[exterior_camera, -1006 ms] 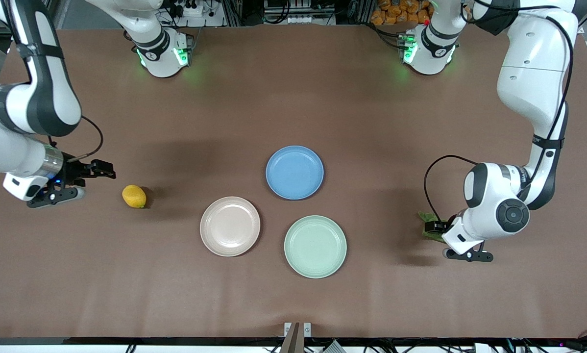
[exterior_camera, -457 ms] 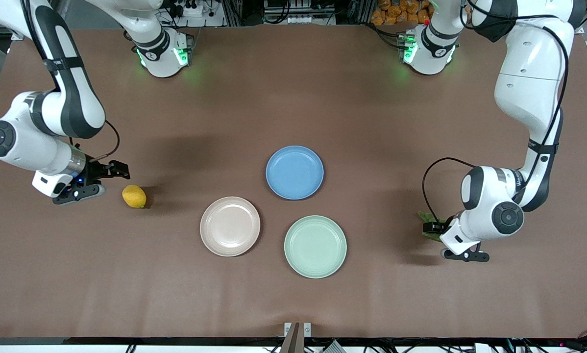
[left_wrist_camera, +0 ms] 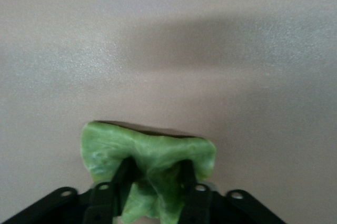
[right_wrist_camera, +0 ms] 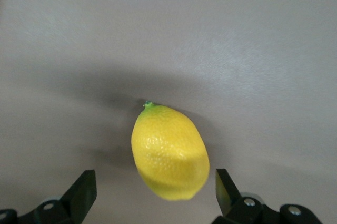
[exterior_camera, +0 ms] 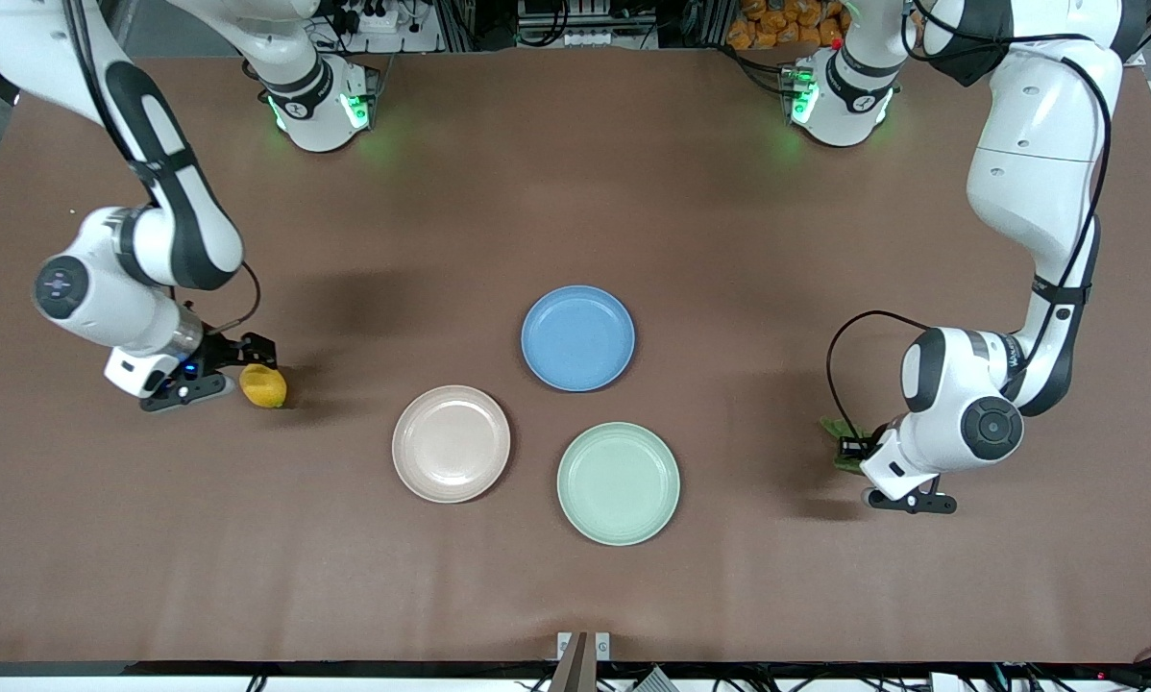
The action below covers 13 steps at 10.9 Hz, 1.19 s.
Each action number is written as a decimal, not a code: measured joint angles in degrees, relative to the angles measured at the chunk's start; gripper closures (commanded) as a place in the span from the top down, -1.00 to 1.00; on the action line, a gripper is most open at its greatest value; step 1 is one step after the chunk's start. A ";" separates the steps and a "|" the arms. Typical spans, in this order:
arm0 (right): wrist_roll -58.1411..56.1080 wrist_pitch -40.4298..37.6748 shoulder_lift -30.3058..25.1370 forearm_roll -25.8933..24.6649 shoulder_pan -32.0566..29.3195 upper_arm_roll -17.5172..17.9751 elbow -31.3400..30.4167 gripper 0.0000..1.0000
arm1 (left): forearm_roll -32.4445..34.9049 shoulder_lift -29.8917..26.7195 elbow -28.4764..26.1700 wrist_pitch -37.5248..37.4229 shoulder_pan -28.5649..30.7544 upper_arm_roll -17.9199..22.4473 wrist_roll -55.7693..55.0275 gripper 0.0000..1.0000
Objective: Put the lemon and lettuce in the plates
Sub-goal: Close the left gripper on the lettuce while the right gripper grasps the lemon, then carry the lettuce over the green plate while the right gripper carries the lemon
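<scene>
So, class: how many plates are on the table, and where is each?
3. Blue plate farthest from the camera; beige-pink plate toward the right arm's end; mint green plate nearest. None appears hidden.

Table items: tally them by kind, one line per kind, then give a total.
Plates: 3, the blue plate, the beige-pink plate, the mint green plate
Lemon: 1
Lettuce: 1
Total: 5
</scene>
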 measured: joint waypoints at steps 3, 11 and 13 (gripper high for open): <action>-0.14 3.90 2.41 -1.39 0.05 0.10 -1.56 1.00 | 0.02 0.00 0.35 0.06 -0.17 -0.06 0.00 -1.00; -0.19 9.00 6.17 -1.82 0.92 0.28 -1.88 1.00 | 0.05 -6.53 1.95 -7.72 -1.36 -0.53 0.00 -1.00; -0.23 10.04 6.91 -1.87 1.03 0.29 -1.90 0.85 | 0.08 -9.82 2.03 -10.16 -2.94 -0.82 0.00 -1.00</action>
